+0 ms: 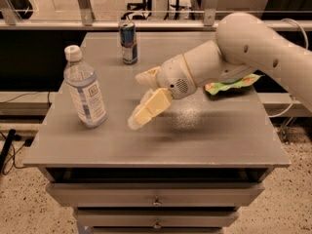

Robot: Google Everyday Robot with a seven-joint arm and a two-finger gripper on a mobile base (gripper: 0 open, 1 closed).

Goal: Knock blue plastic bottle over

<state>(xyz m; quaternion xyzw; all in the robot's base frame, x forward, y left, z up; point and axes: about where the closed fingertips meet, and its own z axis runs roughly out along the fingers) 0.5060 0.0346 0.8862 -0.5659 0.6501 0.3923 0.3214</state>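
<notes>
The blue plastic bottle [85, 89] stands upright on the left part of the grey table [219, 135], white cap on top and its white-and-blue label facing the camera. The gripper [136, 100] hangs just above the middle of the tabletop, to the right of the bottle and clearly apart from it. Its two cream-coloured fingers [148, 108] are spread, one pointing left and the other angled down toward the table surface, with nothing between them. The white arm [253, 48] reaches in from the upper right. At the back of the table, behind the gripper and to the right of the bottle, a blue-and-silver drink can [128, 42] stands upright. On the right side, partly under the arm, lies a green packet [234, 84], possibly a snack bag. Below the tabletop are drawers [156, 199] with small knobs.
</notes>
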